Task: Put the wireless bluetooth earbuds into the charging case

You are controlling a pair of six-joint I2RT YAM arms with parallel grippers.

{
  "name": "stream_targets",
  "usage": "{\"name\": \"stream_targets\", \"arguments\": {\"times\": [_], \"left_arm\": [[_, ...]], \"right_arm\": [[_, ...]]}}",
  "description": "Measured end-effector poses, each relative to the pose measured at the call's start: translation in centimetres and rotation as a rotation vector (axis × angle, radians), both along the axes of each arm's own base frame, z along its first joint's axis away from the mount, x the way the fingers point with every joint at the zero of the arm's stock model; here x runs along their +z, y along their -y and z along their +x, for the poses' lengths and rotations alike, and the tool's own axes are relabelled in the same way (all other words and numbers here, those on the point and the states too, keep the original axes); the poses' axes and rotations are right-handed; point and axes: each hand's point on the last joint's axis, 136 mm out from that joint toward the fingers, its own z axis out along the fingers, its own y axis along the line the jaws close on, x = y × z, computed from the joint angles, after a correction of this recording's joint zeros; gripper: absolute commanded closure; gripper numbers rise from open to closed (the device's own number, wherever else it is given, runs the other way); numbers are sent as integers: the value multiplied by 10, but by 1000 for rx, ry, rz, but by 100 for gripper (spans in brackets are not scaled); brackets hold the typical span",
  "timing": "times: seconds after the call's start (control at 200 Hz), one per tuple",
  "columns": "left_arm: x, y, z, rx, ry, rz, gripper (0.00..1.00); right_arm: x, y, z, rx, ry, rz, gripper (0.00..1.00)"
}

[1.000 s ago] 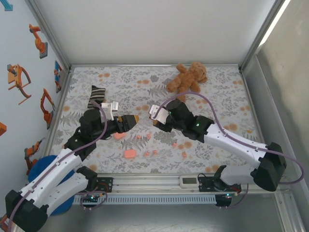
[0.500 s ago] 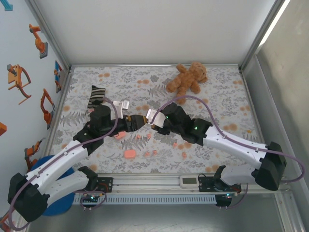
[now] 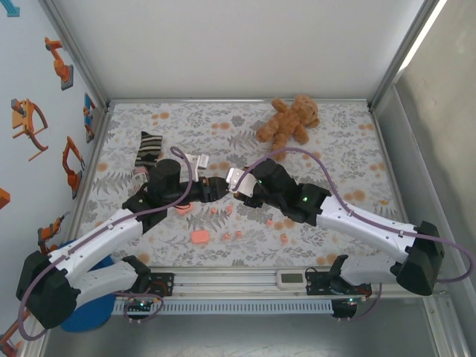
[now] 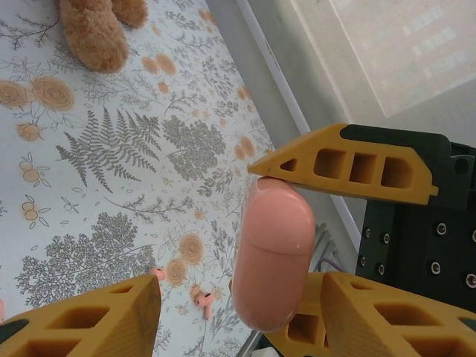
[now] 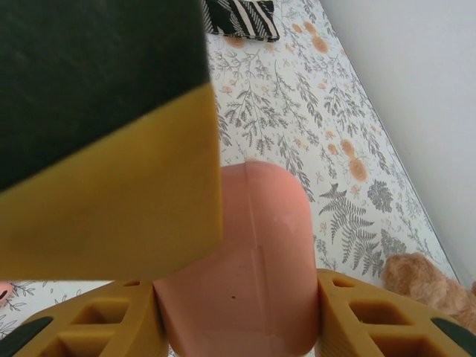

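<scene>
One pink charging case (image 5: 238,275) is gripped by the right gripper (image 5: 238,316). At the bottom of the right wrist view it is pinched from both sides, with each yellow finger pressed flat against it. The case is held off the flowered cloth (image 3: 335,149), at the middle of the top view, where the two arms are set tip to tip.

The left gripper (image 4: 239,294) is spread wide. In the left wrist view its own fingers are seen at the lower left and lower right corners, and the held case stands upright between them at the lower centre. The lower left finger lies well apart from the case. Whether the lower right one is touched by it cannot be told. The upper end of the case is met by the tip of a right-gripper finger, which is seen reaching in from the right edge of that view.

Two loose cases (image 3: 199,236), also pink, are laid on the cloth in the lower left part of the top view, just below the left gripper. Several tiny salmon-pink earbuds (image 3: 283,238) are scattered on the cloth across the lower middle of that view, near the loose cases and apart from the held one. Two of them are also made out at the bottom of the left wrist view, left of the case.

A brown teddy bear (image 3: 288,119) is placed at the upper right of the cloth, and a striped sock (image 3: 147,149) at its upper left.
</scene>
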Motion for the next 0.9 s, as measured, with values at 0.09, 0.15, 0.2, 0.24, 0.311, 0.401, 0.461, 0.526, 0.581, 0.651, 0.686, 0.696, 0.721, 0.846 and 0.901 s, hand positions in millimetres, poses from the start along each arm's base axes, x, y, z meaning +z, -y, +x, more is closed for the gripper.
{"name": "stream_targets", "arguments": {"times": [0.09, 0.15, 0.2, 0.24, 0.311, 0.401, 0.461, 0.526, 0.581, 0.651, 0.686, 0.696, 0.721, 0.846, 0.901], "left_arm": [[2, 2, 0, -7, 6, -4, 49], [3, 4, 0, -13, 11, -6, 51], [4, 5, 0, -19, 15, -7, 54], [5, 6, 0, -23, 17, -7, 55], [5, 8, 0, -28, 17, -8, 57], [4, 9, 0, -34, 15, -6, 60], [2, 10, 0, -38, 12, -3, 62], [1, 11, 0, -39, 9, 0, 65], [1, 12, -1, -43, 10, -2, 67], [2, 13, -2, -48, 14, -6, 70], [2, 13, -1, -48, 15, -6, 72], [3, 13, -1, -49, 17, -6, 73], [3, 13, -1, -49, 18, -6, 74], [3, 13, -1, -53, 31, -1, 79], [3, 13, -1, -54, 33, -1, 80]], "right_arm": [[0, 0, 0, 1, 0, 0, 57], [0, 0, -1, 2, 0, 0, 57], [0, -1, -1, 3, 0, 0, 57], [0, -1, -1, 4, 0, 0, 57], [0, -1, -1, 5, 0, 0, 57], [0, -1, -2, 5, 0, 0, 57], [0, -1, -2, 5, 0, 0, 57], [0, -1, -2, 5, 0, 0, 57], [0, -1, -1, 4, 1, 0, 57], [0, -1, -1, 3, 2, -1, 57], [0, -1, -1, 1, 3, -1, 57], [0, -1, -1, 0, 3, -2, 57], [0, -1, -1, 0, 3, -1, 56], [0, -1, -1, -2, 1, 0, 53], [0, -1, -1, -4, -1, 2, 46]]}}
